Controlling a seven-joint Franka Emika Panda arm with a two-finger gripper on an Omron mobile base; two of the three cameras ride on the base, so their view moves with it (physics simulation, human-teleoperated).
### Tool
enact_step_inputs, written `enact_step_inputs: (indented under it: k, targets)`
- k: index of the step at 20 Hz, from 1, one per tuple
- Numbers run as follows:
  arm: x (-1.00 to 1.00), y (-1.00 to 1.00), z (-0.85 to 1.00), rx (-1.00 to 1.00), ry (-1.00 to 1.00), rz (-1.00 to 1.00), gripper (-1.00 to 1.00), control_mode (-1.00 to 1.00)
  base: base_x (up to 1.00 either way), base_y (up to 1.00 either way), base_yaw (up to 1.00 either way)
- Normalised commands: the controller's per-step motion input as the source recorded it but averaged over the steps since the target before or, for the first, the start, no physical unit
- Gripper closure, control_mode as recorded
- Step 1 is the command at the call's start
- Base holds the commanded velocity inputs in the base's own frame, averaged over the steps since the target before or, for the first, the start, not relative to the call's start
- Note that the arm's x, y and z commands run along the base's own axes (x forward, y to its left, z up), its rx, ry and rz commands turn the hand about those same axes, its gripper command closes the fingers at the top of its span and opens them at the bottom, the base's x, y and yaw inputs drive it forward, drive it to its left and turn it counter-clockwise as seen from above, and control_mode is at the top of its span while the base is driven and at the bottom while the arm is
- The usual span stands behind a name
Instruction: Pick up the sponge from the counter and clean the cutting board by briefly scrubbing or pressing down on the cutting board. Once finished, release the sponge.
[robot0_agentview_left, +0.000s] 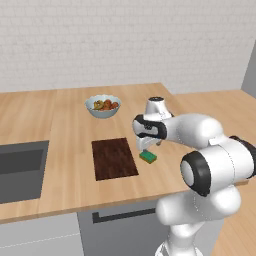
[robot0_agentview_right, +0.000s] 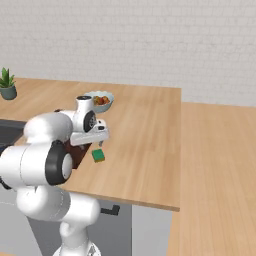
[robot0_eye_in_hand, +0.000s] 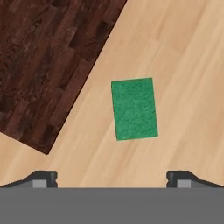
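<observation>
The small green sponge (robot0_agentview_left: 148, 157) (robot0_agentview_right: 98, 155) lies flat on the tan counter (robot0_agentview_left: 65, 125), just right of the dark brown cutting board (robot0_agentview_left: 114, 158). In the hand view the sponge (robot0_eye_in_hand: 134, 108) sits centred ahead of the gripper (robot0_eye_in_hand: 112, 178), with a corner of the cutting board (robot0_eye_in_hand: 48, 61) at the upper left. The gripper (robot0_agentview_left: 145, 146) (robot0_agentview_right: 102, 142) hangs a short way above the sponge, pointing down. It is open, its fingertips (robot0_eye_in_hand: 43, 178) wide apart with nothing between them. The arm hides much of the board (robot0_agentview_right: 80, 156) in the right base view.
A pale bowl of fruit (robot0_agentview_left: 103, 105) (robot0_agentview_right: 100, 100) stands behind the board. A grey recessed sink (robot0_agentview_left: 20, 170) lies at the left. A potted plant (robot0_agentview_right: 7, 84) stands at the far left. The counter's right edge (robot0_agentview_right: 179, 150) drops to the wood floor.
</observation>
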Motion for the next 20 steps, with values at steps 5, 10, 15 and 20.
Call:
enact_step_inputs:
  k: [5, 10, 15, 20]
  targets:
    - [0.21, 0.00, -0.56, 0.00, 0.00, 0.00, -1.00, -1.00, 0.00, 0.00, 0.00]
    - [0.29, 0.00, -0.29, 0.00, 0.00, 0.00, -1.00, -1.00, 0.00, 0.00, 0.00]
    - [0.34, 0.00, -0.13, 0.00, 0.00, 0.00, -1.00, -1.00, 0.00, 0.00, 0.00]
    - [0.00, 0.00, -0.13, 0.00, 0.00, 0.00, -1.00, -1.00, 0.00, 0.00, 0.00]
